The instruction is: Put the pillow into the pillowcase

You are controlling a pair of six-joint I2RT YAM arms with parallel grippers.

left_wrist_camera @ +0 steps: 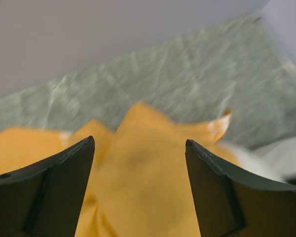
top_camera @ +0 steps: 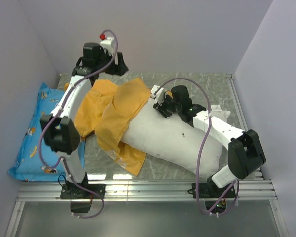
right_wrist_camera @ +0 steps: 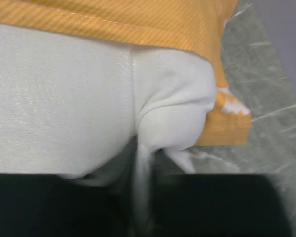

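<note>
The white pillow (top_camera: 172, 138) lies slantwise across the table, its upper left end under the orange pillowcase (top_camera: 118, 111), which is draped loosely over that end. My left gripper (top_camera: 120, 64) hovers at the back over the pillowcase (left_wrist_camera: 143, 187), open, with nothing between its fingers (left_wrist_camera: 69, 168). My right gripper (top_camera: 160, 106) sits at the pillow's upper edge beside the pillowcase hem. In the right wrist view a thin fold of the pillow (right_wrist_camera: 64, 98) runs down between the nearly closed jaws of the right gripper (right_wrist_camera: 147, 197), and the pillowcase (right_wrist_camera: 138, 19) covers the pillow's top.
A blue cartoon-print pillow (top_camera: 32, 133) lies at the left edge of the table under the left arm. Grey walls close in on the back and both sides. The marbled grey tabletop (left_wrist_camera: 187, 74) shows behind the pillowcase.
</note>
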